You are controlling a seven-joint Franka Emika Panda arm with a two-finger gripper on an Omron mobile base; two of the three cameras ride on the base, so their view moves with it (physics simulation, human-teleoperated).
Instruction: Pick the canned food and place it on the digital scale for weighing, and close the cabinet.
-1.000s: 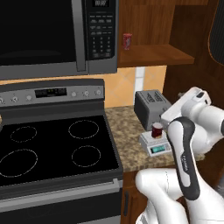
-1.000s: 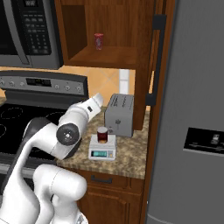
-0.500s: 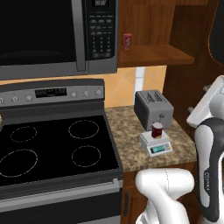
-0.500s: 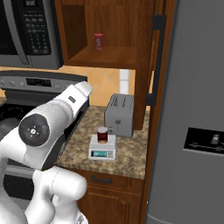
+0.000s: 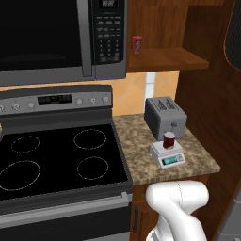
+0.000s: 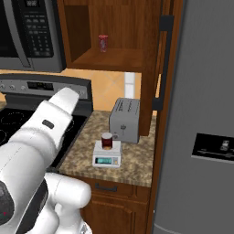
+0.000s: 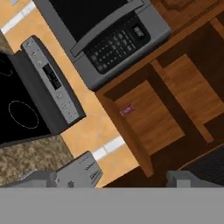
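Granite counter [image 5: 136, 157] carries the digital scale [image 5: 167, 154], canned food [image 5: 169, 140] upright atop.

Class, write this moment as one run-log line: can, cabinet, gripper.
canned food: on digital scale | cabinet: door open | gripper: open, empty

I see a black glass cooktop [image 5: 56, 160] with a grey control panel behind it, a black microwave [image 5: 61, 37] mounted above, and an orange tiled backsplash [image 5: 129, 96]. Right of the stove runs a speckled granite counter [image 5: 141, 160] holding a grey toaster [image 5: 164, 116]; a grey fridge [image 6: 201, 137] stands alongside.
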